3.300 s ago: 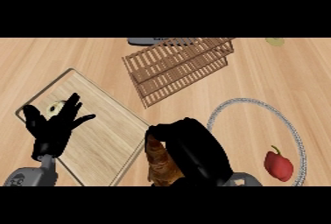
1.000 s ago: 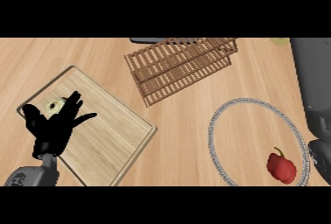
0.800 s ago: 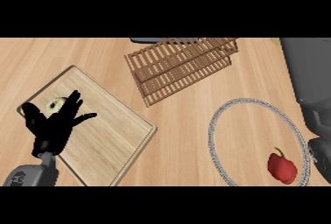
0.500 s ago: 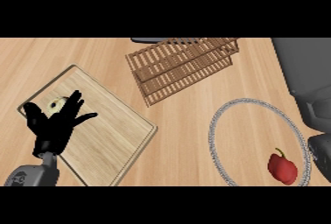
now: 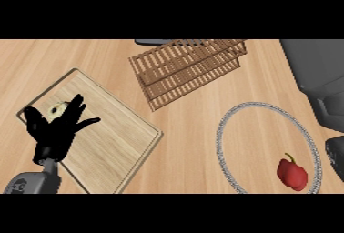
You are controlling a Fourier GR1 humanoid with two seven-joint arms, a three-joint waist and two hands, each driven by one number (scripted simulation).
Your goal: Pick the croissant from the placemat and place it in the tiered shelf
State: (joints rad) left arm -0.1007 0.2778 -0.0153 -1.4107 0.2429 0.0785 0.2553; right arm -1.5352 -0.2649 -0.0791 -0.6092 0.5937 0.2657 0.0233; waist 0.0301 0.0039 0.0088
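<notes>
My left hand [image 5: 57, 132] rests open, fingers spread, above the left end of the wooden placemat [image 5: 128, 136]; a small pale thing [image 5: 59, 108] peeks past its fingertips. Right of the placemat, a red pepper [image 5: 293, 173] lies in a metal-rimmed plate [image 5: 225, 125]. Beyond, the slatted tiered shelf [image 5: 188, 68] lies on the bench [image 5: 194, 132]. I see no croissant anywhere, nor my right hand's fingers, so I cannot tell whether placing is done.

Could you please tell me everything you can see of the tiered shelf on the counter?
The tiered shelf is a brown, wood-looking rack of slatted tiers, seen from steeply above at the far middle of the counter, turned askew to the edges. Thin parallel slats run between frame rails, with gaps showing through. Nothing visibly lies on it, and no hand touches it.
</notes>
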